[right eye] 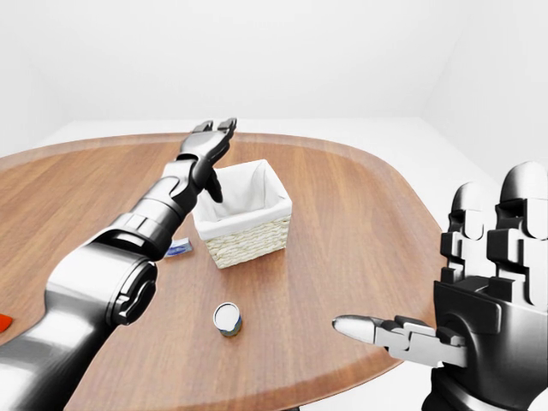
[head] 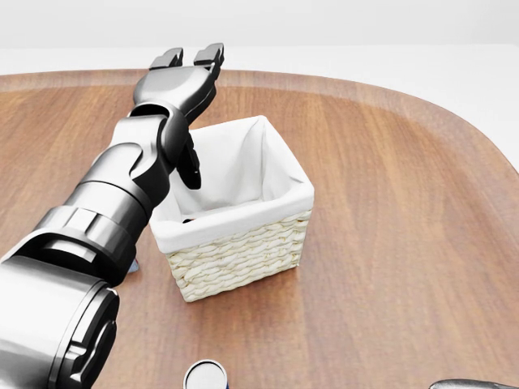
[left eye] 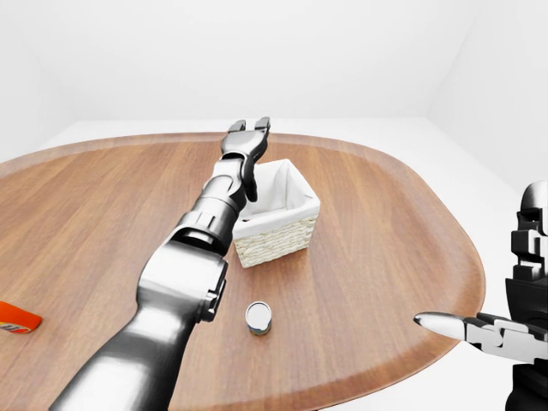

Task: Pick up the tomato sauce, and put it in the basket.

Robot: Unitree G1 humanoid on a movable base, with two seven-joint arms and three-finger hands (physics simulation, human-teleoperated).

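The wicker basket (head: 243, 258) with a white liner stands on the wooden table, in the middle of the head view. Only a small dark and red bit of the tomato sauce can (head: 188, 219) shows, low inside the basket at its left wall. My left hand (head: 188, 58) is open and empty, its fingers stretched out above the basket's upper left edge. My right hand (right eye: 409, 262) is open and empty at the lower right of the right-eye view, off the table's edge.
A small metal can (left eye: 258, 317) stands upright on the table below the basket. A small blue and white packet (right eye: 179, 248) lies left of the basket. An orange packet (left eye: 15, 318) lies at the left edge of the left-eye view.
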